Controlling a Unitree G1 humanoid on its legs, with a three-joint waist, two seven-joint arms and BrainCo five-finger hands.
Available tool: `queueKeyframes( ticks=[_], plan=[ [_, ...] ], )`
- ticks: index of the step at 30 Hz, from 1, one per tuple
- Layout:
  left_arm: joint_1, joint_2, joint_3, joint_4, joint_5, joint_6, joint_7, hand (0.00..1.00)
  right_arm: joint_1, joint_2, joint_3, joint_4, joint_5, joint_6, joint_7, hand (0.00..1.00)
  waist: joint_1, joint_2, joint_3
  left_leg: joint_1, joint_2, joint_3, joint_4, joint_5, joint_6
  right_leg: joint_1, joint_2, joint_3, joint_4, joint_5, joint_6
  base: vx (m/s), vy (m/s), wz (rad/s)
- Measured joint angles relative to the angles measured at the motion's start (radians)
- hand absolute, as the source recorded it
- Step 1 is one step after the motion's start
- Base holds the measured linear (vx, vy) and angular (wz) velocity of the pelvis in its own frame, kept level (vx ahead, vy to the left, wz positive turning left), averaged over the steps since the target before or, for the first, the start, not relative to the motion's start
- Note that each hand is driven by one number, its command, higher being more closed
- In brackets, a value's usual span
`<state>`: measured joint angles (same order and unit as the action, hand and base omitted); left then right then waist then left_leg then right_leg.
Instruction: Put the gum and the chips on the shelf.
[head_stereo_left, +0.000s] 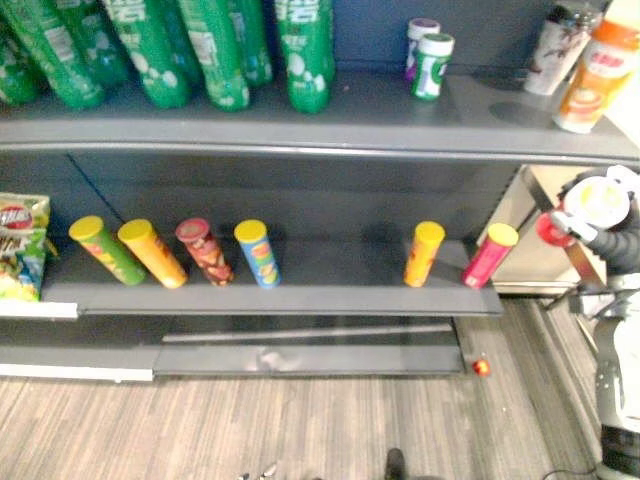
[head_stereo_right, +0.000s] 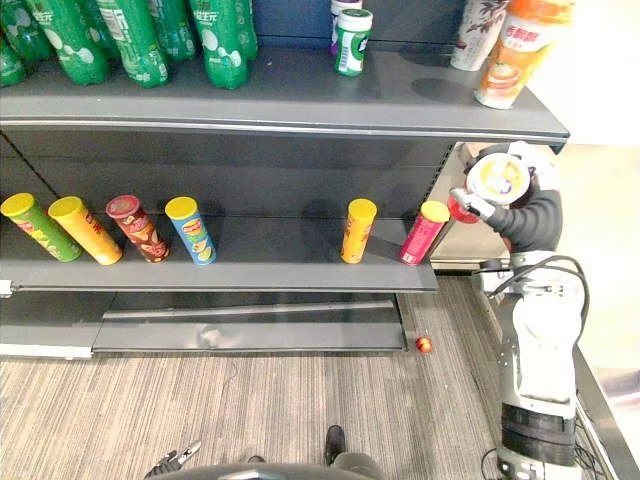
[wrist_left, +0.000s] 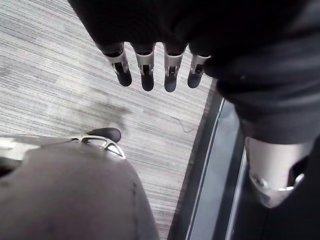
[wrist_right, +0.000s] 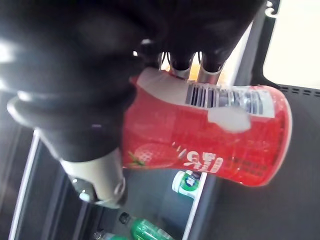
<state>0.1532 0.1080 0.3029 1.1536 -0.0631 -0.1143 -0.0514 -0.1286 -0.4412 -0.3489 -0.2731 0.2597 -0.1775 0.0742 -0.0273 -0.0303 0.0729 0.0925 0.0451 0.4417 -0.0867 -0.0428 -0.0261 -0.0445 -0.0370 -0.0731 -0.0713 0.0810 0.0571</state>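
Red gum jar (wrist_right: 210, 135), white lid tipped toward the head camera, sits clasped in the right hand (head_stereo_right: 528, 215) just off the shelving's right end. The top shelf (head_stereo_right: 280, 95) lies up and left. The left hand (wrist_left: 145, 67) hangs slack-fingered above the floor.

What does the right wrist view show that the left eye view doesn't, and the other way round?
Right wrist view: a strawberry picture and barcode on the red cylindrical jar, with the right hand curled round it. Left eye view: six colourful chip tubes on the lower shelf. Both: that jar, and a green-and-white gum jar on the top shelf.
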Motion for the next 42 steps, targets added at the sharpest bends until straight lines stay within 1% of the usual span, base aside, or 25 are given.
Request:
queueKeyframes(
  ticks=[1,4,5,8,10,11,14,15,17,18,20,21,22,24,30,34,36,40,41,42],
  plan=[
    [-0.001,0.001,0.0,0.0,0.0,0.001,0.0,0.0,-0.008,-0.008,0.001,0.0,0.008,0.0,0.001,1.0,0.0,-0.001,-0.001,0.0,0.001,0.004,0.0,0.0,0.0,0.0,0.001,0.002,0.0,0.0,0.0,0.0,-0.03,-0.12],
    [-0.001,0.001,-0.002,0.0,0.0,0.009,-0.002,0.0,-0.1,-0.083,0.008,0.023,0.04,0.004,0.0,1.0,0.0,-0.001,-0.001,0.004,0.002,0.011,-0.001,0.0,0.0,0.001,0.003,0.008,-0.001,0.004,-0.001,-0.03,-0.034,-0.07],
    [-0.001,0.001,-0.004,0.0,0.0,0.009,-0.002,0.0,-0.117,-0.093,0.014,0.034,0.055,0.004,-0.001,1.0,0.0,-0.001,-0.001,0.005,0.002,0.011,-0.001,0.0,0.0,0.001,0.003,0.009,-0.001,0.004,-0.001,-0.04,-0.022,-0.03],
    [0.0,0.005,-0.023,0.0,0.0,0.01,-0.002,0.0,-0.205,-0.131,0.069,0.103,0.084,0.01,-0.003,1.0,0.002,-0.001,-0.001,0.013,0.001,0.015,-0.003,0.0,0.0,0.01,0.004,0.014,-0.006,0.008,-0.003,-0.02,-0.011,-0.03],
    [0.001,0.008,-0.033,0.0,0.0,0.016,-0.002,0.0,-0.268,-0.161,0.139,0.162,0.146,0.04,-0.004,1.0,0.004,-0.001,-0.005,0.019,0.001,0.017,-0.005,0.0,0.0,0.016,0.005,0.015,-0.015,0.01,-0.003,-0.02,-0.008,-0.02],
    [0.001,0.01,-0.042,0.0,-0.001,0.017,-0.002,0.0,-0.318,-0.18,0.187,0.206,0.168,0.047,-0.005,1.0,0.004,-0.001,-0.005,0.019,0.001,0.019,-0.006,0.001,0.0,0.015,0.005,0.016,-0.017,0.01,-0.002,-0.03,-0.015,-0.05],
    [0.0,0.014,-0.058,-0.001,-0.001,0.028,-0.002,0.0,-0.427,-0.194,0.267,0.289,0.213,0.08,-0.005,1.0,0.009,-0.001,-0.005,0.019,0.002,0.019,-0.006,0.003,-0.001,0.015,0.006,0.016,-0.019,0.01,-0.002,-0.01,-0.008,-0.01],
    [-0.002,0.016,-0.064,-0.001,-0.002,0.031,-0.002,0.0,-0.47,-0.205,0.303,0.32,0.227,0.086,-0.007,1.0,0.014,-0.001,-0.005,0.019,0.002,0.019,-0.006,0.003,-0.001,0.016,0.007,0.016,-0.02,0.015,-0.008,0.0,0.0,0.0],
    [-0.002,0.016,-0.064,-0.001,-0.004,0.032,-0.002,0.0,-0.527,-0.216,0.345,0.354,0.234,0.096,-0.008,1.0,0.029,-0.001,-0.005,0.019,0.003,0.02,-0.006,0.003,-0.001,0.017,0.009,0.018,-0.022,0.016,-0.007,0.0,0.0,0.0],
    [-0.003,0.016,-0.065,-0.001,-0.004,0.037,-0.001,0.0,-0.57,-0.216,0.371,0.381,0.25,0.111,-0.01,1.0,0.032,-0.001,-0.005,0.019,0.003,0.02,-0.006,0.003,-0.001,0.019,0.009,0.018,-0.024,0.019,-0.01,0.0,0.0,0.0],
    [-0.003,0.016,-0.071,-0.001,-0.005,0.039,0.0,0.0,-0.639,-0.214,0.411,0.436,0.253,0.119,-0.02,1.0,0.04,-0.001,-0.005,0.019,0.003,0.019,-0.006,0.003,-0.001,0.025,0.009,0.018,-0.032,0.025,-0.011,0.0,0.0,0.0],
    [-0.004,0.015,-0.071,-0.001,-0.005,0.039,0.0,0.0,-0.652,-0.214,0.418,0.448,0.253,0.122,-0.025,1.0,0.044,-0.001,-0.005,0.019,0.003,0.018,-0.006,0.003,-0.001,0.025,0.009,0.018,-0.032,0.025,-0.011,-0.03,-0.009,0.03],
    [-0.009,0.015,-0.073,-0.001,-0.006,0.04,0.001,0.0,-0.684,-0.211,0.43,0.476,0.253,0.124,-0.04,1.0,0.054,-0.001,-0.005,0.019,0.003,0.017,-0.006,0.003,-0.001,0.026,0.009,0.018,-0.032,0.025,-0.011,-0.03,-0.009,0.02],
    [-0.012,0.015,-0.076,-0.001,-0.009,0.04,0.001,0.0,-0.721,-0.198,0.439,0.507,0.252,0.13,-0.049,1.0,0.06,-0.001,-0.005,0.019,0.003,0.016,-0.006,0.003,-0.001,0.026,0.009,0.018,-0.032,0.025,-0.011,-0.04,-0.01,0.02],
    [-0.013,0.016,-0.08,-0.001,-0.015,0.052,0.004,0.0,-0.814,-0.134,0.44,0.601,0.251,0.153,-0.088,1.0,0.059,0.001,-0.003,0.019,0.003,0.015,-0.006,0.003,0.0,0.026,0.009,0.017,-0.032,0.025,-0.011,-0.03,-0.011,0.0],
    [-0.018,0.014,-0.079,-0.001,-0.039,0.053,0.005,0.0,-0.856,-0.128,0.443,0.649,0.244,0.159,-0.096,1.0,0.063,0.004,0.005,0.017,0.003,0.012,-0.006,0.003,0.0,0.026,0.009,0.013,-0.032,0.025,-0.011,-0.01,-0.003,0.01],
    [-0.027,0.014,-0.079,-0.001,-0.042,0.058,0.005,0.0,-0.872,-0.126,0.443,0.655,0.229,0.164,-0.101,1.0,0.065,0.006,0.016,0.016,0.003,0.012,-0.006,0.004,0.0,0.025,0.009,0.012,-0.032,0.025,-0.011,-0.02,-0.007,0.01],
    [-0.034,0.014,-0.079,-0.001,-0.043,0.06,0.005,0.0,-0.907,-0.09,0.436,0.714,0.208,0.178,-0.109,1.0,0.066,0.007,0.033,0.014,0.003,0.009,-0.006,0.004,-0.001,0.024,0.009,0.008,-0.032,0.025,-0.011,0.0,0.0,0.01],
    [-0.036,0.014,-0.079,-0.002,-0.043,0.06,0.005,0.0,-0.909,-0.077,0.436,0.733,0.19,0.192,-0.109,1.0,0.068,0.007,0.035,0.011,0.003,0.007,-0.006,0.004,-0.001,0.022,0.009,0.005,-0.032,0.025,-0.011,0.0,0.0,0.03],
    [-0.037,0.014,-0.079,-0.002,-0.043,0.06,0.005,0.0,-0.91,-0.069,0.434,0.742,0.178,0.193,-0.109,1.0,0.069,0.007,0.035,0.009,0.003,0.006,-0.006,0.004,-0.001,0.02,0.009,0.003,-0.032,0.025,-0.011,0.0,0.0,0.05]
  ],
)
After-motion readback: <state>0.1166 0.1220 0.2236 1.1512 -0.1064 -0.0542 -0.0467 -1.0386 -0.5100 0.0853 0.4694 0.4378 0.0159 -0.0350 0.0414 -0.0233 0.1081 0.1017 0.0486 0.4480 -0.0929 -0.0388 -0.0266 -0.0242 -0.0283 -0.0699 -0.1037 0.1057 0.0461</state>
